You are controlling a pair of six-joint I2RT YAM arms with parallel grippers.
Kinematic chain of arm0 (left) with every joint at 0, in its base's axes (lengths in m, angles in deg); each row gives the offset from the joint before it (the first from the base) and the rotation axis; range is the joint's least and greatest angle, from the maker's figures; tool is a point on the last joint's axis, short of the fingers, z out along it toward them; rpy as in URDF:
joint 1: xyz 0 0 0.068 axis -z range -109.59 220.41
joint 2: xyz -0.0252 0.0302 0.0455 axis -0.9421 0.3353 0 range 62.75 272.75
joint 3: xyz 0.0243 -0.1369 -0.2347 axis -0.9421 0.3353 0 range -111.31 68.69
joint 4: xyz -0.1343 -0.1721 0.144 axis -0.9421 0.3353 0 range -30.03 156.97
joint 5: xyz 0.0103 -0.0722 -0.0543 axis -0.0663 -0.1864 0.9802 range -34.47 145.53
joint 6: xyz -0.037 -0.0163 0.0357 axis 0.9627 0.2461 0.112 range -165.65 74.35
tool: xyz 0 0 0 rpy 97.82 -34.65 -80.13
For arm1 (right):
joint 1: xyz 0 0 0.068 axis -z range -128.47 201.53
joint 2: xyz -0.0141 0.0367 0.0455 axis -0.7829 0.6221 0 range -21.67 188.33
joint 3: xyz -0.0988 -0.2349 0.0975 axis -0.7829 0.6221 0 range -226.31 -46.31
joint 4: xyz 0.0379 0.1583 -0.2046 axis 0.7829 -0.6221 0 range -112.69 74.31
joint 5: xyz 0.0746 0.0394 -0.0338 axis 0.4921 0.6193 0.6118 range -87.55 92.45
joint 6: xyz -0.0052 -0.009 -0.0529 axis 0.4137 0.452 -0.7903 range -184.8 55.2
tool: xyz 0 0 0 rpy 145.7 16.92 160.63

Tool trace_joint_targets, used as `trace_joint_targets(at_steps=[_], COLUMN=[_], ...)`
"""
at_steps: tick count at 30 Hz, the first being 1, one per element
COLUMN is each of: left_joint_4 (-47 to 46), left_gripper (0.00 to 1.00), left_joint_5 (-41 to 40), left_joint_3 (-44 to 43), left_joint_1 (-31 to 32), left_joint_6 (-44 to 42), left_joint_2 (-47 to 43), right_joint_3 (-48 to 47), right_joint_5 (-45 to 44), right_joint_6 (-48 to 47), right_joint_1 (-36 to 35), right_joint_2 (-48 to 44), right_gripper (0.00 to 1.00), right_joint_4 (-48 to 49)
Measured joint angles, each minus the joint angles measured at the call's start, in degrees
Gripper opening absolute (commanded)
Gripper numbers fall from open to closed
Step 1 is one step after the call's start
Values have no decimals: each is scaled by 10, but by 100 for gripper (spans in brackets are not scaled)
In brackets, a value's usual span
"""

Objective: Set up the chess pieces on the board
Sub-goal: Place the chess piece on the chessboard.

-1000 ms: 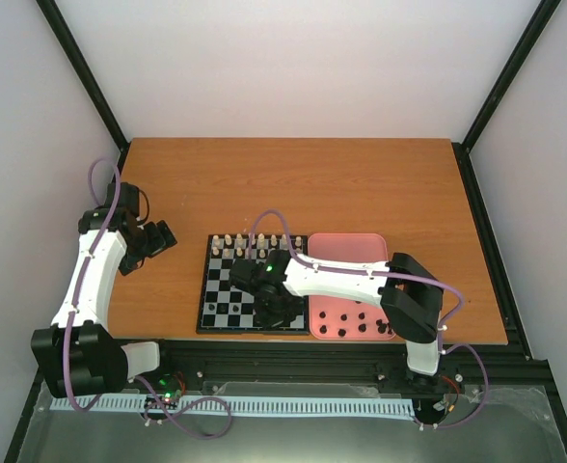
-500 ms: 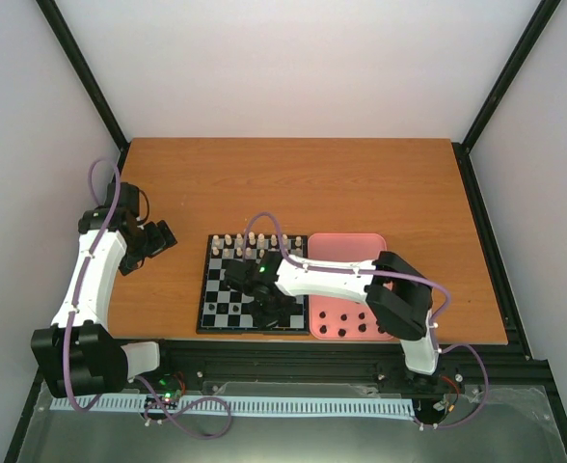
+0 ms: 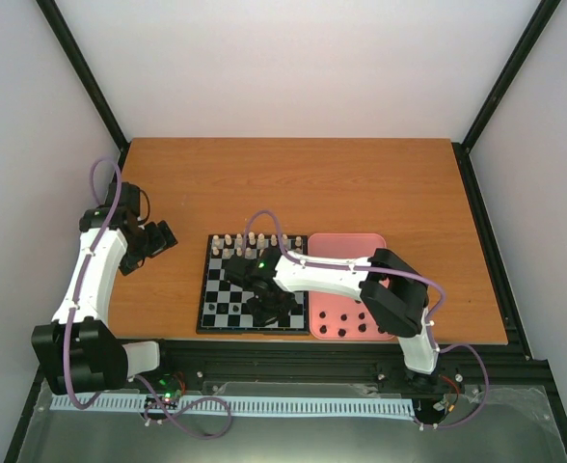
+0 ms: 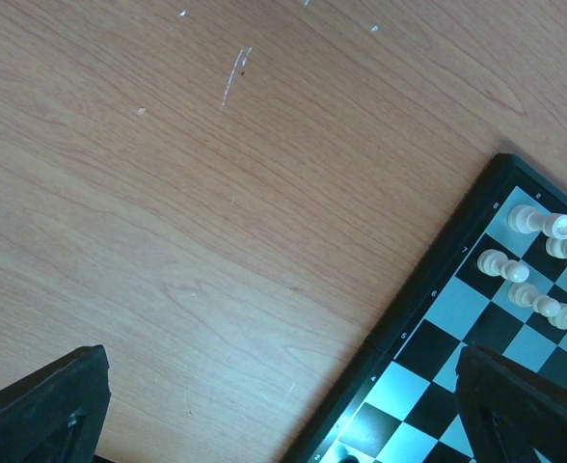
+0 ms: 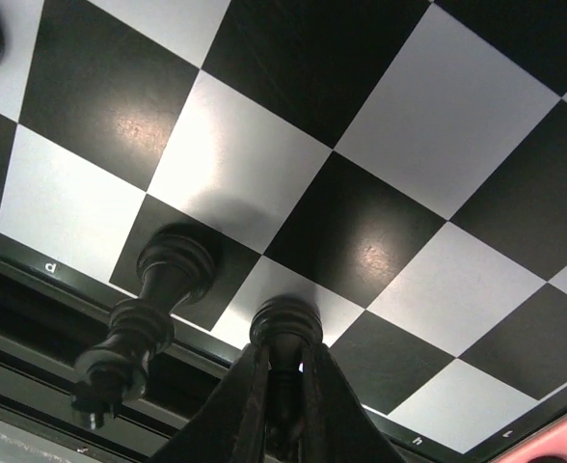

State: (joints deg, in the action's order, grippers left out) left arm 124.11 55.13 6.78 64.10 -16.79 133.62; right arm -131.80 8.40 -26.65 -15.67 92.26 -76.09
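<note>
Lab setup, clearly, a robot test cell: plain white panels (image 3: pixel 303 68) walled in a wood-grain table (image 3: pixel 361 183), black metal framing (image 3: pixel 513 72) ran up the corners, and the cabled left arm (image 3: pixel 93 275) and right arm (image 3: pixel 327 278) stood on a black rail (image 3: pixel 293 359).

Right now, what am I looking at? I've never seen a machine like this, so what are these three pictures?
Two robot arms are bolted to a table. The overhead picture looks down from behind them; the other two come from cameras on their wrists. On the table lie a board and a pink tray. White pieces stand on the board's far rows; loose black pieces wait in the tray. The right gripper is pinched shut on a black piece at the board's near row, beside another piece already placed. The left gripper hangs open over bare wood, holding nothing.
</note>
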Motion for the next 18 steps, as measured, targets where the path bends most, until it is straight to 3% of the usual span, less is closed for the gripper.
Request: trace_joint_targets(at_steps=[5,10,18], left_joint_4=[0,0,0], left_gripper=[100,100,100], left_joint_5=[0,0,0], left_joint_3=[0,0,0], left_joint_1=[0,0,0], left_joint_6=[0,0,0], left_joint_2=[0,0,0], right_joint_3=[-2,-2,-2], right_joint_5=[5,7,0], right_joint_6=[-4,-9,-7], right_joint_1=[0,0,0], right_joint_2=[2,2,2], right_gripper=[7,21,31], right_joint_4=[0,0,-4])
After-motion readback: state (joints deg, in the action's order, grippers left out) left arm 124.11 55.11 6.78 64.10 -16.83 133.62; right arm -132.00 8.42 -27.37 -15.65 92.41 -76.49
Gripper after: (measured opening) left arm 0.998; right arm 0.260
